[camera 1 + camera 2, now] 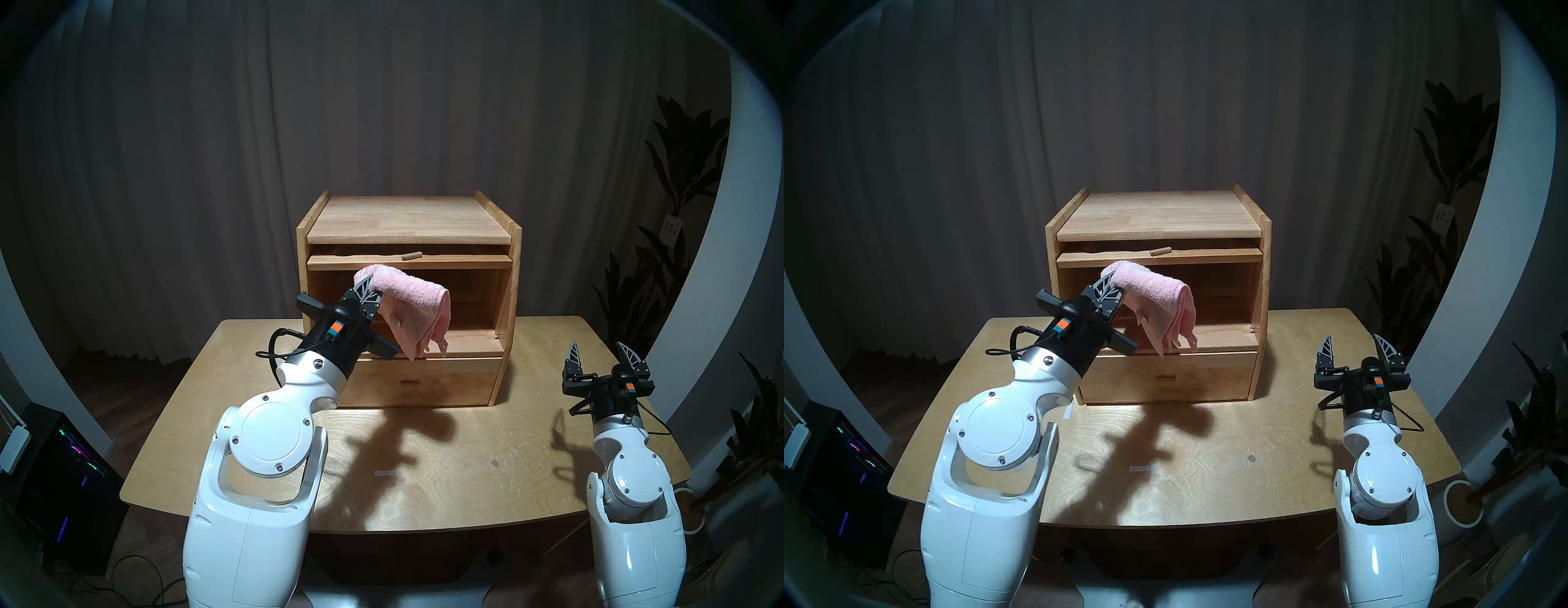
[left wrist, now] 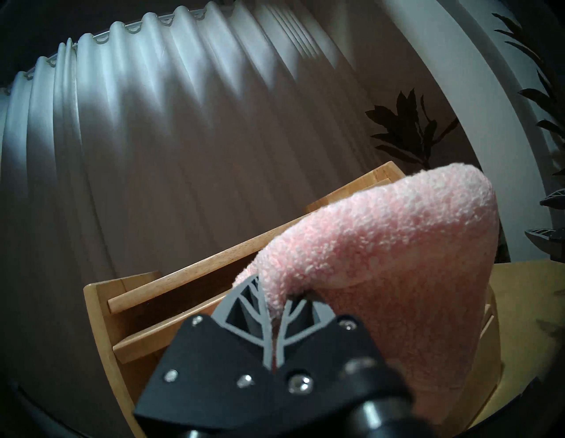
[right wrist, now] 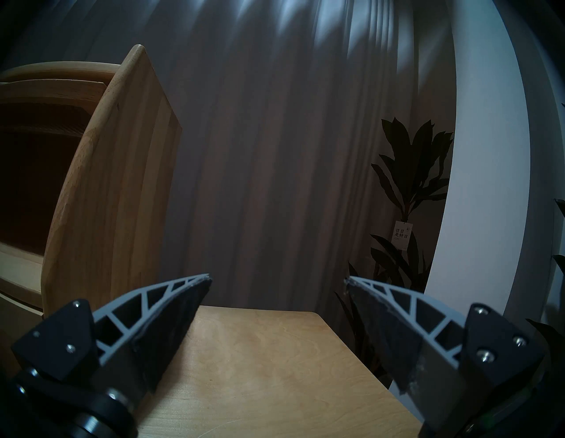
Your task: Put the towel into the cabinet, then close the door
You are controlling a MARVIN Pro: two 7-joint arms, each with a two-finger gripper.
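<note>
The left claw (image 1: 368, 293) pinched the towel (image 1: 407, 310) by one bunched end, holding it in the air just in front of the cabinet (image 1: 409, 220) opening, above the drawer (image 1: 424, 382). The loose folds hung down past the compartment's lower lip. The right claw (image 1: 602, 358) was spread and empty, well off to the right above the surface (image 1: 466, 458).

The likely trouble: pushed straight in, the dangling end could snag on that lip or trail outside, and later jam the door (image 1: 407, 260), which lay slid back flat under the top, its peg (image 1: 410, 255) showing.

The head views showed the drape and the opening. The left wrist view showed the pinch, with cloth (image 2: 382, 244) hiding the compartment. The right wrist view showed the cabinet's side (image 3: 116, 183), and no towel.
</note>
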